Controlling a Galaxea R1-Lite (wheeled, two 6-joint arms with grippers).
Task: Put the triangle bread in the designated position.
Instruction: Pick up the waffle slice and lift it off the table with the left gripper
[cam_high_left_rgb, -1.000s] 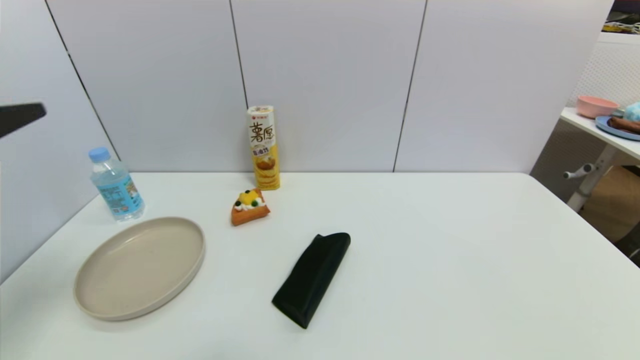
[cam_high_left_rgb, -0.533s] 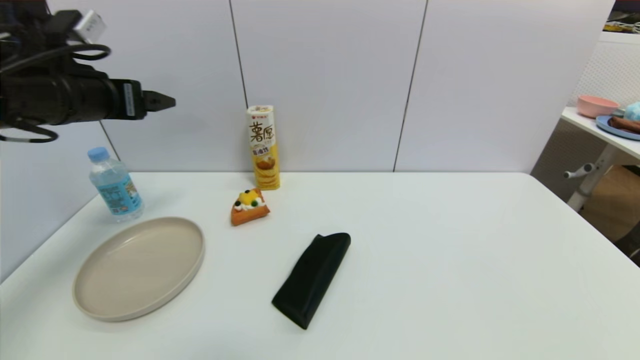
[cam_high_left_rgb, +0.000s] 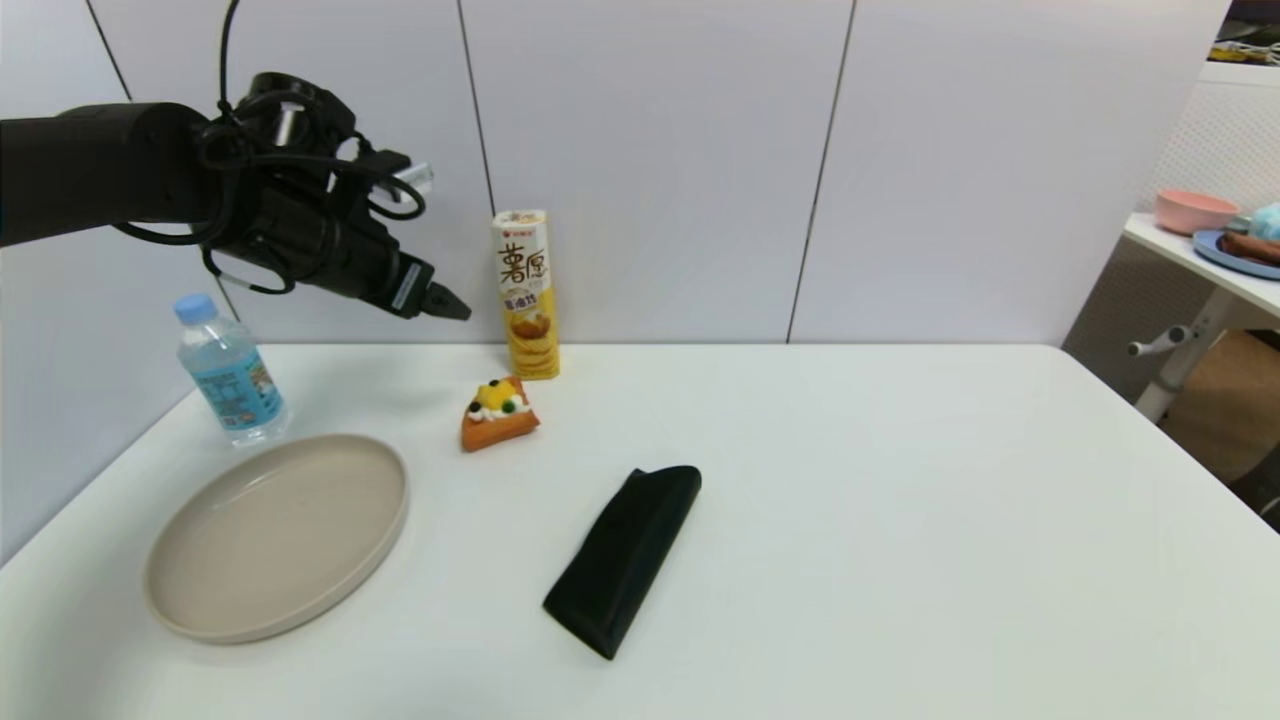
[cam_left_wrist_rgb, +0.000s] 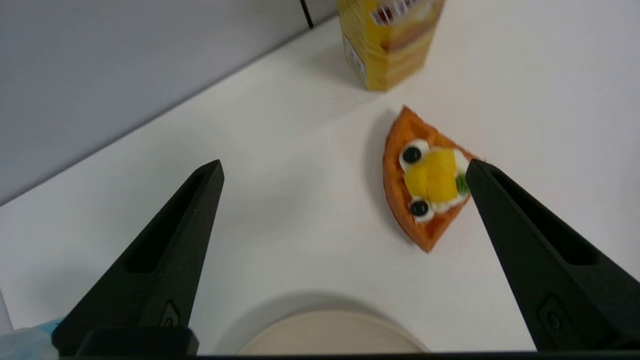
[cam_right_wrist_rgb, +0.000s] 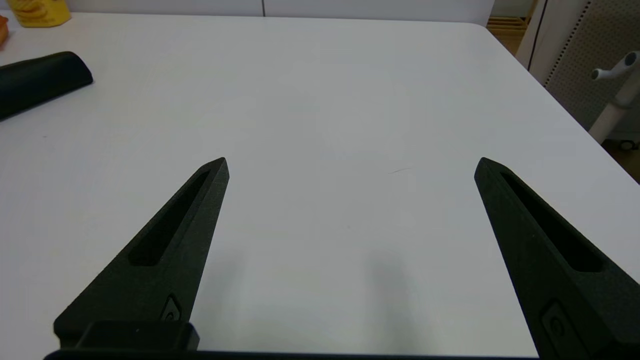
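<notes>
White table (cam_high_left_rgb: 900, 480), triangle bread (cam_high_left_rgb: 498, 414) resting, left gripper (cam_high_left_rgb: 455, 309) above, spread

snack box (cam_left_wrist_rgb: 387, 42): top cut off | plate (cam_left_wrist_rgb: 330, 334): mostly cut off | triangle bread (cam_left_wrist_rgb: 427, 185): slightly blurred

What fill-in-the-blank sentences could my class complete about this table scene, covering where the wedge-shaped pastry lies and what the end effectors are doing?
1. The orange-brown wedge-shaped triangle bread lies on the white table, just in front of the tall yellow ____.
2. The left end effector hangs above the table with its fingers ____.
3. The round beige plate holds ____.
4. The blue-capped clear ____ stands behind the plate.

Missing words: snack box; open; nothing; water bottle
</notes>
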